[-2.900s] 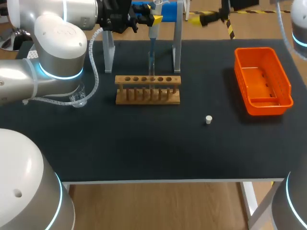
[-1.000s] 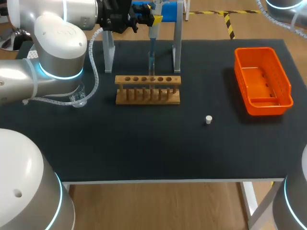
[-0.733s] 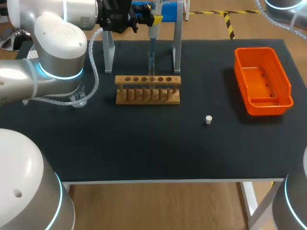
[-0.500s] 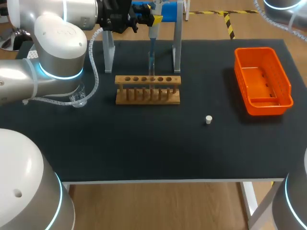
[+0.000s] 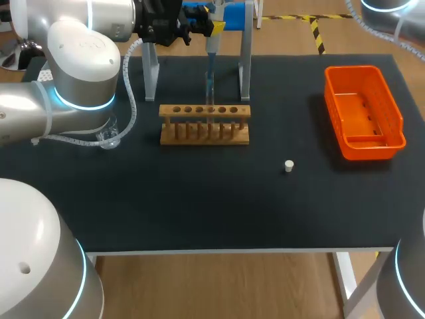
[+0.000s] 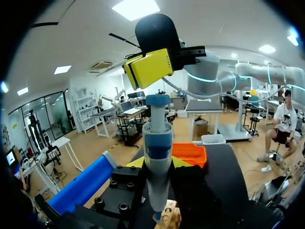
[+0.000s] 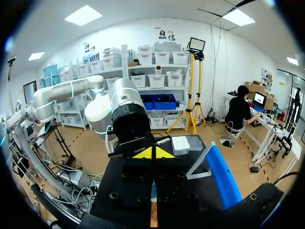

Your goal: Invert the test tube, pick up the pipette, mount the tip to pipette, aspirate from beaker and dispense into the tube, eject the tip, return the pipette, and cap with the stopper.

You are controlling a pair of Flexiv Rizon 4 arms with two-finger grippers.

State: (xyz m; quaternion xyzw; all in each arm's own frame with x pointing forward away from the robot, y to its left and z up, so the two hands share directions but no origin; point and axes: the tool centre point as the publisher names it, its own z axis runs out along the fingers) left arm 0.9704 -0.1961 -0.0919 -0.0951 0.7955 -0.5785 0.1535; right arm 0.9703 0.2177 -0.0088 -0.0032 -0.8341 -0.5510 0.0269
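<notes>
At the top centre of the head view, the pipette [image 5: 211, 46] is held in the left gripper's jaws. The right gripper [image 7: 152, 153] shows jaws pressed together, empty. If lifted crooked, the pipette could strike the rack [image 5: 204, 124].

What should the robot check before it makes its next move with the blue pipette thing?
1. Pipette held upright by the left gripper, over the wooden rack: ok.
2. Left gripper beside the pipette's top: ok.
3. Left gripper's hold on the pipette: ok.
4. Right gripper out of the way, not over the table in the head view: ok.
5. Stopper lying free on the table, apart from the rack: ok.
6. Test tube in the rack: cannot tell.
</notes>
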